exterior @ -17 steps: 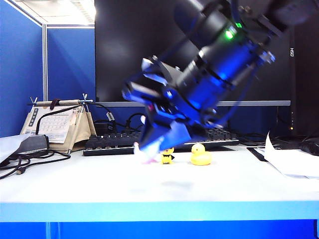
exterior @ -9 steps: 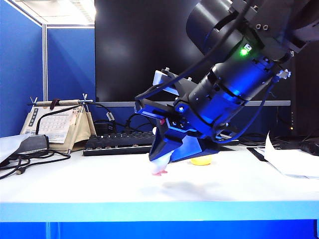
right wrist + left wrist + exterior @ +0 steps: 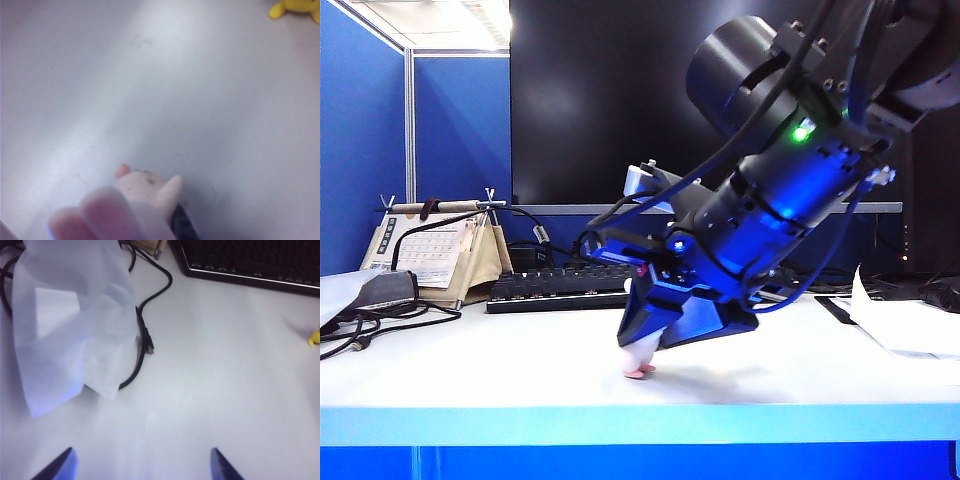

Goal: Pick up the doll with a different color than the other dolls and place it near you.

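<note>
Pink doll point(image 3: 639, 358): clamped in right gripper point(image 3: 645, 350), at 6 o'clock beneath wrist, feet meeting table point(image 3: 470, 370). Left gripper point(image 3: 142, 467): jaws apart, empty, idle.

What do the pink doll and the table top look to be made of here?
Pink doll, held in the shut right gripper near the table's front edge: probably moulded plastic or vinyl, with a matte, smooth, speckled surface in the right wrist view, though blur leaves it open. Table: smooth, hard white laminate or plastic, with soft sheen and faint scuffs. Left gripper hangs open over bare table.
</note>
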